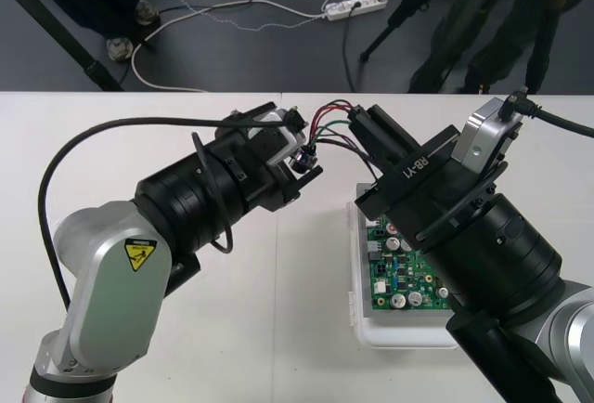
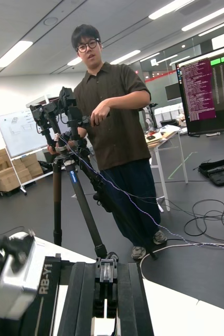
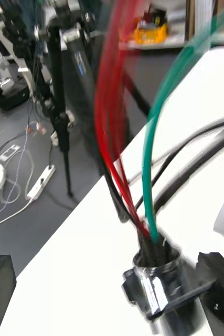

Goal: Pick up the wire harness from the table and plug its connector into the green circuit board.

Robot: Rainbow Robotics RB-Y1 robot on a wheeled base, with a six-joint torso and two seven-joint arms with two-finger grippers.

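One harness | clamped in right jaws | socket between spread left jaws

Both arms meet over the surface: left tool spread wide, right tool pinched on the harness.

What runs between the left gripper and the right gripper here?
In the front view, the wire harness bridges them: its red, green and dark wires arc from the left gripper to the right gripper, above the table.
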